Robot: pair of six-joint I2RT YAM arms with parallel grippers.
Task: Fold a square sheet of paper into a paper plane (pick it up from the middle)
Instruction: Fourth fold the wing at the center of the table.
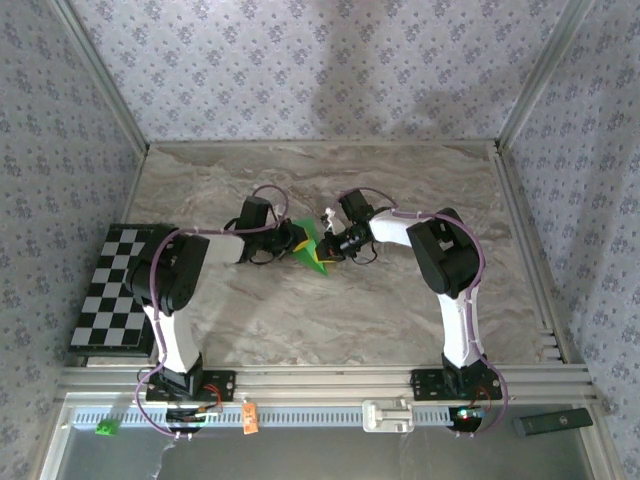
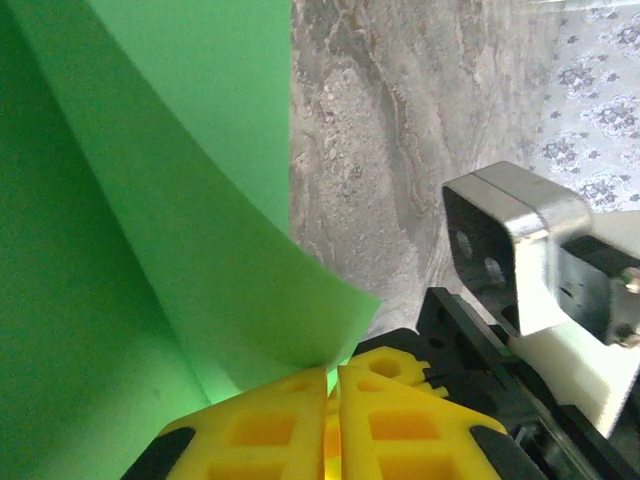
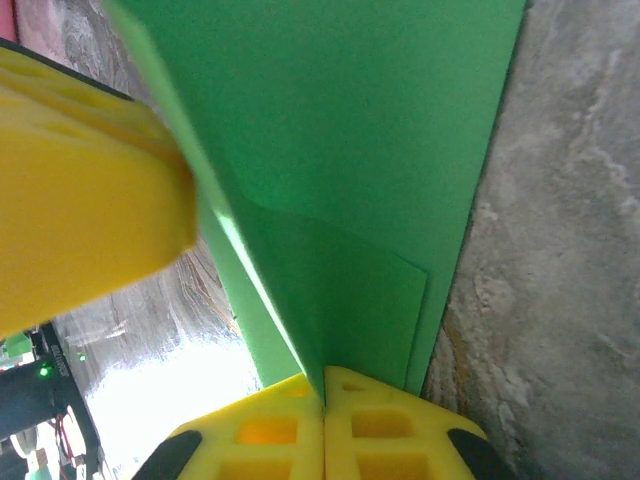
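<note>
The square sheet of paper (image 1: pixel 311 250) is bright green and folded into a narrow pointed wedge, held above the middle of the table between both arms. My left gripper (image 1: pixel 293 240) is shut on its left side. In the left wrist view the yellow pads (image 2: pixel 270 420) pinch a corner of the folded paper (image 2: pixel 150 200) at the left gripper (image 2: pixel 333 368). My right gripper (image 1: pixel 328 243) is shut on the other side. In the right wrist view, the right gripper (image 3: pixel 323 385) clamps a crease of layered paper (image 3: pixel 350 150), and the left gripper's yellow finger (image 3: pixel 80 180) is close by.
A black-and-white checkered board (image 1: pixel 115 290) lies at the table's left edge. On the front rail sit a tiny green cube (image 1: pixel 104 428), an orange piece (image 1: pixel 250 417) and a black bar (image 1: pixel 555 422). Patterned walls enclose the marble table (image 1: pixel 400 310).
</note>
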